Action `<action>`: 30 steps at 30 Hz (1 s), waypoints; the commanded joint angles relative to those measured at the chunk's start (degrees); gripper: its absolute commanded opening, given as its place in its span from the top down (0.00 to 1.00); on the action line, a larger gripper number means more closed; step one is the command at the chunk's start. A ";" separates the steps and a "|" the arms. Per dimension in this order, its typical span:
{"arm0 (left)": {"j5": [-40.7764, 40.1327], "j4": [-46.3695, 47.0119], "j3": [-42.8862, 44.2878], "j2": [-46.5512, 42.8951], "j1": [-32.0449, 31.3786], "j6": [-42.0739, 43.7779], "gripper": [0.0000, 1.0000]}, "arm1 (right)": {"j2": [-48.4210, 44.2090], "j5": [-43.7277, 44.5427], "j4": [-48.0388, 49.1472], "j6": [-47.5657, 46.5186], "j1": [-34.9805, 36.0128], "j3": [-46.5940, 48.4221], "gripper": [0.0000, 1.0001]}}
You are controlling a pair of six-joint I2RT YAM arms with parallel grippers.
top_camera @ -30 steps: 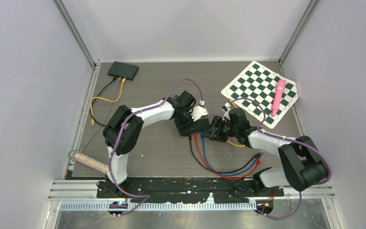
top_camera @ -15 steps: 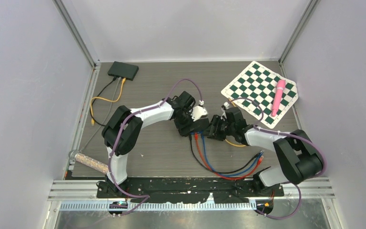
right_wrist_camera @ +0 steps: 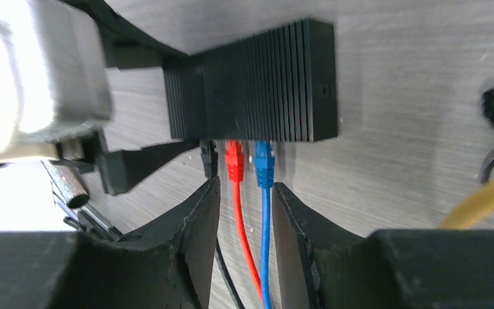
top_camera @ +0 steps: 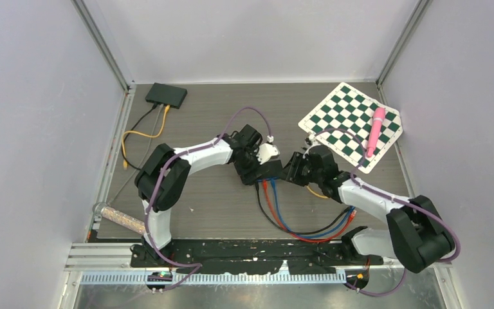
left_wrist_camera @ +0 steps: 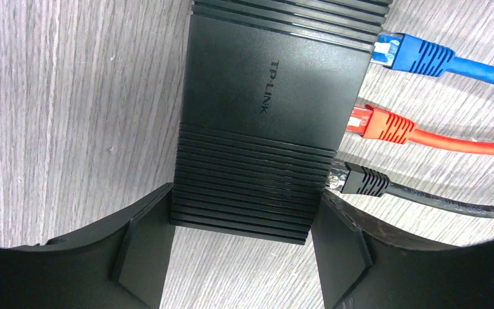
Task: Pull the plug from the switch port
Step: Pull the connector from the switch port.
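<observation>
Centrally, the grey table (top_camera: 219, 103) is seen from above, with a chessboard (top_camera: 344, 112) laid at its far right corner and a pink pen (top_camera: 375, 131) rested on that board. Near the middle of the table a black switch (left_wrist_camera: 264, 77) is laid flat. It is clamped across its width by the left gripper (left_wrist_camera: 244, 196), with one finger pressed to each side. Three plugs are seated side by side in the ports along one edge of the switch: a blue plug (left_wrist_camera: 411, 55), a red plug (left_wrist_camera: 383, 124) and a black plug (left_wrist_camera: 360, 180), the black one being nearest a left finger. The right gripper (right_wrist_camera: 246, 193) is held at the switch's right end with its fingers spread and pointed at the switch. The red and blue cables lie below these fingers, not between them. Neither is pinched.
</observation>
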 commanded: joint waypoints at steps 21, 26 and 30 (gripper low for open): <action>2.36 3.32 -8.73 -4.75 -1.33 -6.26 0.25 | 14.13 -2.35 10.34 2.90 2.90 0.41 0.49; 1.21 4.12 -8.74 -4.35 -1.51 -7.09 0.21 | 14.82 -3.78 12.27 2.42 2.63 0.21 0.49; 0.59 7.40 -10.66 -4.47 -1.51 -8.50 0.21 | 15.55 -4.27 12.54 0.79 2.61 0.28 0.49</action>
